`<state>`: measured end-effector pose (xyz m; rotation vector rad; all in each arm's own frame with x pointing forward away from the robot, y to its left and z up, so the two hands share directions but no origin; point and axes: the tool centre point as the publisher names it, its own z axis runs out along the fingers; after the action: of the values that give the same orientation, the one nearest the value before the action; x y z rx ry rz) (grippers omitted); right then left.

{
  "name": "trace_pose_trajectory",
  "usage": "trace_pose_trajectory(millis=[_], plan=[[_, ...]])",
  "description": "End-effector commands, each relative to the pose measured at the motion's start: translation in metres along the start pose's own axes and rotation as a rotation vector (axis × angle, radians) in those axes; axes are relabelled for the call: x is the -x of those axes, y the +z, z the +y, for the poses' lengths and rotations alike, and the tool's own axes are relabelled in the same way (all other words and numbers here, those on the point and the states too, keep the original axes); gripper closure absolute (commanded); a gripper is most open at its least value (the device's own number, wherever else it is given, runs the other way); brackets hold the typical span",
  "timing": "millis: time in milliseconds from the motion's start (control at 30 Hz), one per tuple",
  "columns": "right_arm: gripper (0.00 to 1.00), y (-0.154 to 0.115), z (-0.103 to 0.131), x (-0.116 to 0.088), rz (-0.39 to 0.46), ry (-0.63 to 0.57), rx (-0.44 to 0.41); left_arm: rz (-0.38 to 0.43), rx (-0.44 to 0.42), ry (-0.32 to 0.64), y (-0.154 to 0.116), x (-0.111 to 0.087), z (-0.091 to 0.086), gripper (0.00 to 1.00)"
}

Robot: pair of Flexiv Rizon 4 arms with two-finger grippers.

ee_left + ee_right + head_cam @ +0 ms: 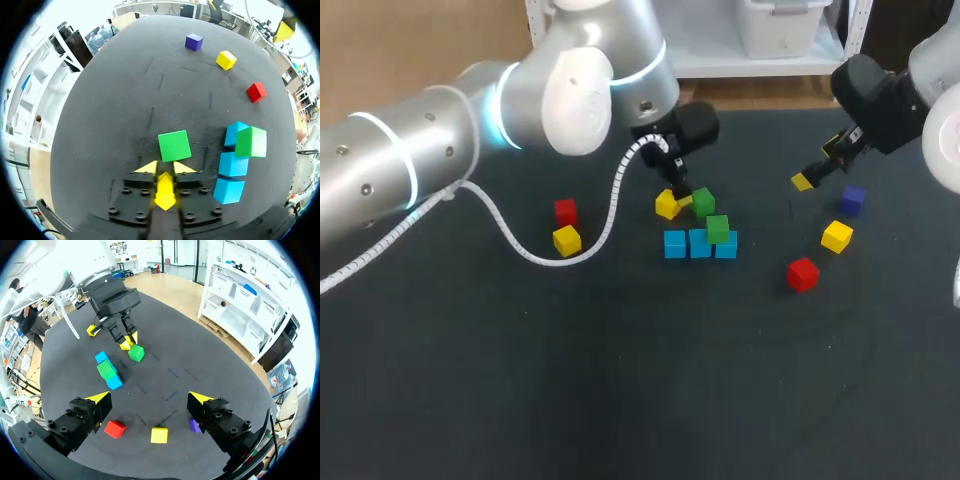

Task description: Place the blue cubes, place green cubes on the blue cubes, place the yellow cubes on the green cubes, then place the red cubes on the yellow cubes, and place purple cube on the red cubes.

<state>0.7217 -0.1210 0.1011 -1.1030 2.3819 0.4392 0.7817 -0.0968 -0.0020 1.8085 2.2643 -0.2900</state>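
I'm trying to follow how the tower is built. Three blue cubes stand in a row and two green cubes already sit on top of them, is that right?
Not quite: only one green cube sits on the row of three blue cubes. The other green cube lies on the table beside the row, apart from it. The left wrist view shows this most plainly.

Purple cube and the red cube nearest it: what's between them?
A yellow cube sits between the purple cube and that red cube, touching neither. The head view shows it best, and the left wrist view shows the same line-up.
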Motion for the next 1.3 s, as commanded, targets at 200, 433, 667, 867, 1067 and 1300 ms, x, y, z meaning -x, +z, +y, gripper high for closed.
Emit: trace_pose_trajectory(millis=[200, 433, 667, 867, 1067, 1300], plan=[[0.00, 0.000, 0.000, 0.000, -0.001, 0.000, 0.000, -0.003, 0.009, -0.014, -0.001, -0.003, 0.009, 1.00], [0.00, 0.000, 0.000, 0.000, -0.001, 0.000, 0.000, 0.005, 0.014, -0.022, -0.004, -0.006, 0.013, 0.89], [0.00, 0.000, 0.000, 0.000, -0.001, 0.000, 0.000, -0.004, -0.011, 0.004, -0.010, -0.005, 0.006, 0.00], [0.00, 0.000, 0.000, 0.000, -0.001, 0.000, 0.000, 0.018, -0.043, 0.096, -0.011, -0.008, -0.006, 0.00], [0.00, 0.000, 0.000, 0.000, -0.001, 0.000, 0.000, 0.002, -0.062, 0.097, -0.011, -0.005, -0.007, 0.00], [0.00, 0.000, 0.000, 0.000, -0.001, 0.000, 0.000, -0.015, -0.087, 0.065, -0.010, 0.004, -0.008, 0.00]])
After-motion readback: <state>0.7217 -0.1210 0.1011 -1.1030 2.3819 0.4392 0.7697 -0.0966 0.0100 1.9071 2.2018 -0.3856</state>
